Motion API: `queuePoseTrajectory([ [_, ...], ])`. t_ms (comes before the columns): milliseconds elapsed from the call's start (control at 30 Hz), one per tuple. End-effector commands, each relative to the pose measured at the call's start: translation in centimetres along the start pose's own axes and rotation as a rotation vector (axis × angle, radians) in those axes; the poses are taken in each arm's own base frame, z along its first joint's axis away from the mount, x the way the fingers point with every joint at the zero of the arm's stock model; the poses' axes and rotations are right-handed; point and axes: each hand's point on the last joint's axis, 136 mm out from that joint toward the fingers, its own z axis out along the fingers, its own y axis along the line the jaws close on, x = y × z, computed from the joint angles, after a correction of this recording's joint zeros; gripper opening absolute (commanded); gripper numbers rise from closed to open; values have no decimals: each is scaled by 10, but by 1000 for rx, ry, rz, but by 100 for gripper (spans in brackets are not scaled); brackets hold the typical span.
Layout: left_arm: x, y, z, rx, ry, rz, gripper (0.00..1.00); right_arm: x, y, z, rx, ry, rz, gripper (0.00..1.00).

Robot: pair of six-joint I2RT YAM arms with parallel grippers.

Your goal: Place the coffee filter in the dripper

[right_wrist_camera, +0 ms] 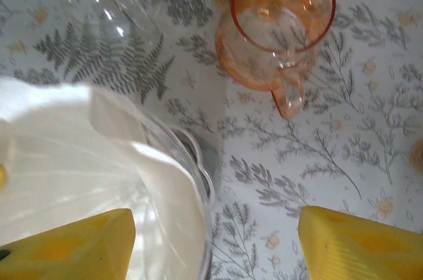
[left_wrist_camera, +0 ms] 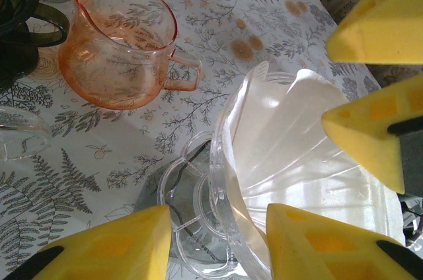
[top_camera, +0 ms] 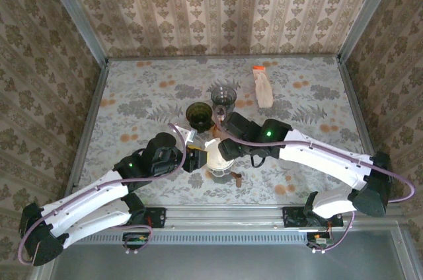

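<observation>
Right claw (right_wrist_camera: 215, 230) open | filter (right_wrist_camera: 66, 161) in dripper (right_wrist_camera: 201, 207) | top view: brown packet (top_camera: 264, 90) behind

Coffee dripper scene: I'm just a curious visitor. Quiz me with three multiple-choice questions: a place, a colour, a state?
1. Where is the white paper filter? A in the clear dripper; B in a saucepan; C on a plate.
2. What colour is the glass jug? A blue; B pinkish-orange; C black.
3. How does the jug stand? A upside down; B on its side; C upright.
Answers: A, the filter lines the dripper's cone; B, its glass is tinted pinkish-orange; C, its mouth faces up.
</observation>
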Motion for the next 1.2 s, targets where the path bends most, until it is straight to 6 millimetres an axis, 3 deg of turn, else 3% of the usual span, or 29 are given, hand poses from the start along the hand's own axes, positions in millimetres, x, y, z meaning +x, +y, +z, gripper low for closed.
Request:
queuePoseTrajectory([
  [0,4,2,1,-5,8,-8,44,-14,6,6,-11,-2,-29,65],
  [200,4,3,2,-7,11,-8,43,-19,12,13,-26,7,-44,63],
  [700,5,3,3,-7,17,-8,43,-28,-3,24,27,11,11,58],
  [867,4,3,3,-7,15,-10,43,-27,-2,20,12,6,23,64],
  [1033,4,3,3,-7,15,-13,44,-18,-5,13,4,9,38,66],
  [1167,3,2,3,-2,11,-17,45,-4,-2,20,-18,57,29,67],
])
